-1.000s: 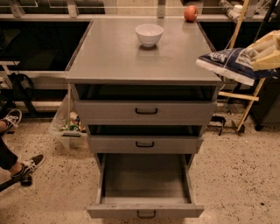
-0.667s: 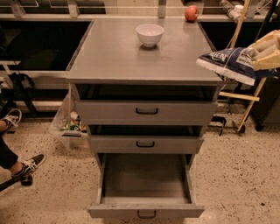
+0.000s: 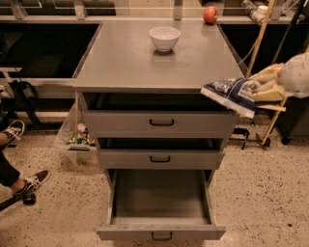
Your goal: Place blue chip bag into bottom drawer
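The blue chip bag [image 3: 231,93], dark blue and white foil, hangs in the air at the cabinet's right front corner, level with the top edge. My gripper [image 3: 260,89] comes in from the right and is shut on the bag's right end. The bottom drawer [image 3: 161,198] is pulled far out below, its flat grey inside bare, its small black handle [image 3: 161,236] at the frame's lower edge. The bag is well above the drawer and to its right.
A white bowl [image 3: 164,38] stands on the grey cabinet top [image 3: 130,62]; a red apple [image 3: 210,14] lies behind it. The two upper drawers [image 3: 161,123] are slightly open. A person's shoes [image 3: 29,183] are at the left. A wooden frame [image 3: 260,43] stands at the right.
The gripper and the bag have moved slightly left and down, closer to the cabinet's right front corner. The drawers have not moved.
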Tool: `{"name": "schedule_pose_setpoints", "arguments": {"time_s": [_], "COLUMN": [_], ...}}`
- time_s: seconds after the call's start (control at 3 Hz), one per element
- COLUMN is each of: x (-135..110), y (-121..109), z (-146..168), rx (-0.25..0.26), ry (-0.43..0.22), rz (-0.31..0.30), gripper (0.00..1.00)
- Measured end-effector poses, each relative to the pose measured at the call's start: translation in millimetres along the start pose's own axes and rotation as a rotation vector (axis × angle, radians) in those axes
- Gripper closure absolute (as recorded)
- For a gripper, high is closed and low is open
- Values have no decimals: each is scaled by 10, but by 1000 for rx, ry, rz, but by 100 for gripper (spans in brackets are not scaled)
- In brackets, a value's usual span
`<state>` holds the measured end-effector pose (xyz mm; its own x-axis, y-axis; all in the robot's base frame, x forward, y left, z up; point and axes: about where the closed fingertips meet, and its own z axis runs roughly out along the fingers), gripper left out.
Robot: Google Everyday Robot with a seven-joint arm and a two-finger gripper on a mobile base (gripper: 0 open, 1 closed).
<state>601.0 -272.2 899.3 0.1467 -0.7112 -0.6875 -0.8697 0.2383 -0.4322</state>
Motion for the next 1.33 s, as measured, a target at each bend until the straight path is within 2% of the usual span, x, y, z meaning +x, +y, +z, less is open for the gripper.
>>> {"name": "schedule_pose_setpoints", "arguments": {"time_s": [0.33, 0.67, 1.0, 1.33], "x": [371, 682, 694, 858], "y": [341, 759, 815, 1040], "z": [598, 847, 887, 1261], "rx": [-2, -57, -69, -80], "ry": [-11, 6, 6, 10], "rz": [31, 75, 79, 85], "gripper": [100, 100, 100, 100]}}
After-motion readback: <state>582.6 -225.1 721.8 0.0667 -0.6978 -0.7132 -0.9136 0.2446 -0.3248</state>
